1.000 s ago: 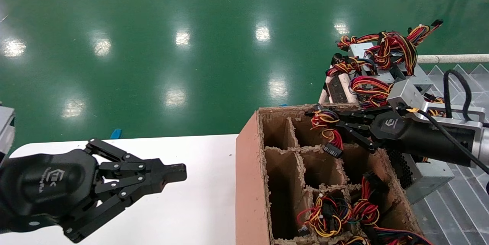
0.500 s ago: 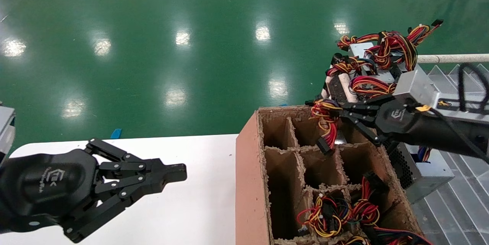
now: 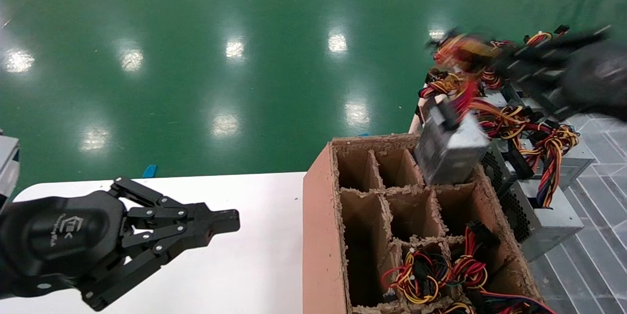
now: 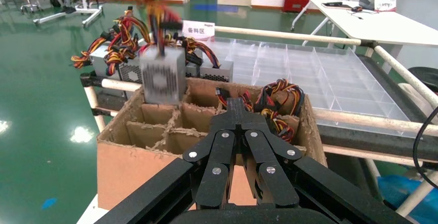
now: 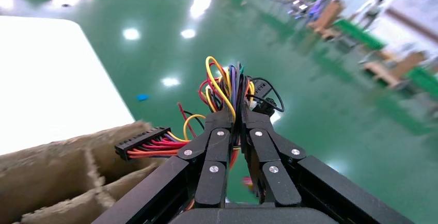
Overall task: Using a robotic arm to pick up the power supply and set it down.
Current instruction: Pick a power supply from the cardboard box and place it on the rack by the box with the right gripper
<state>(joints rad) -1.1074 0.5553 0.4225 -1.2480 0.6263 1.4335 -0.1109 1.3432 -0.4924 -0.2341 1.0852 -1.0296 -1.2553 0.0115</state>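
Half done, at a guess (pick-up made, set-down not). Hangs by its wires (image 3: 463, 52) as a power supply (image 3: 448, 145) should not for long: tilted, at 3 o'clock in the head view, over the far right cell of the carton (image 3: 318, 216), lowest corner about level with the rim. Cannot tell whether that corner touches the cardboard. Dangles free otherwise, vent side turned toward the left wrist camera.

Left to do: carry it off and lay it down somewhere. Cannot tell where from these views. Likely to swing on such a soft hold, so calls for a slow carry.

Right tool (image 3: 499, 61), up at 2 o'clock, pressed together on the wires and nothing else; no contact with the metal box itself. Seen from its own wrist, pinches red, yellow and black strands between the fingers (image 5: 219, 126), with loops sprouting beyond the tips and one black plug (image 5: 139, 144) trailing beside.

Left tool (image 3: 230, 221), at 8 o'clock over the white worktop (image 3: 245, 265), parked, fingers pressed together, holding nothing.

Several look-alike supplies (image 3: 548, 211) lie just beside the carton at 4 o'clock, more wired ones inside its near cells.
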